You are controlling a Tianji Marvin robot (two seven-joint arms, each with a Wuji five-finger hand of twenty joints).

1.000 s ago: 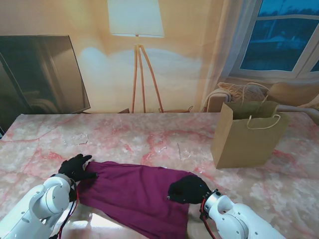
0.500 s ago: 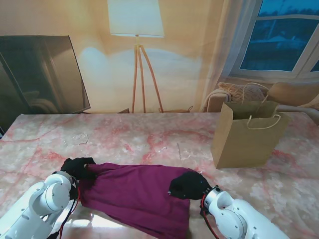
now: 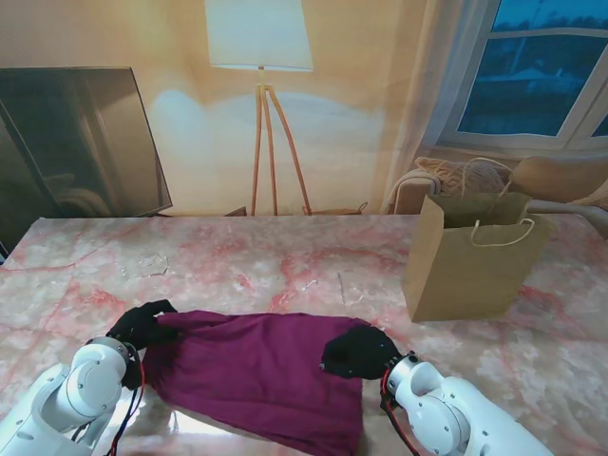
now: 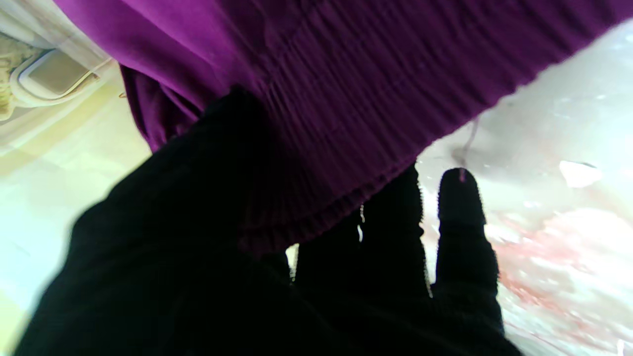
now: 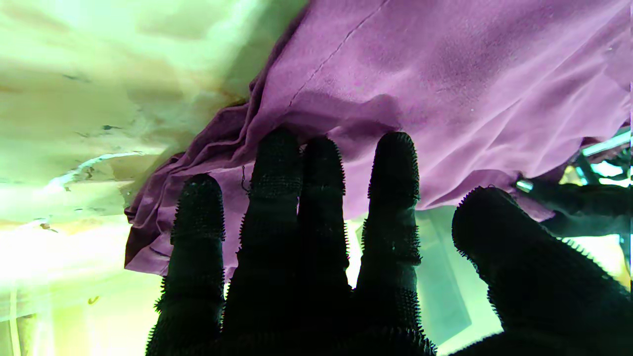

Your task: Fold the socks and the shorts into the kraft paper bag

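**A:** Stand camera first: where are the shorts?

**B:** You can see the purple shorts (image 3: 256,375) lying spread on the pink marble worktop (image 3: 285,256), close to the edge nearest you. The left hand (image 3: 144,326) is at their left end. The right hand (image 3: 359,352) sits on their right side.

**A:** Is the left hand holding them?

**B:** Yes. Look at the left wrist view: the black-gloved left hand (image 4: 277,277) is pinched on the ribbed waistband of the shorts (image 4: 346,79), with the cloth lying over its fingers (image 4: 462,232).

**A:** And the right hand?

**B:** In the right wrist view the right hand (image 5: 316,257) has four fingers (image 5: 393,173) side by side with their tips touching the shorts (image 5: 445,74). The thumb stands off to one side. I cannot tell whether it grips the cloth or only presses on it.

**A:** Where is the bag?

**B:** The kraft paper bag (image 3: 470,256) stands upright, mouth open, on the right and farther from you, well apart from the shorts. Between them you have bare worktop. The far left is bare too.
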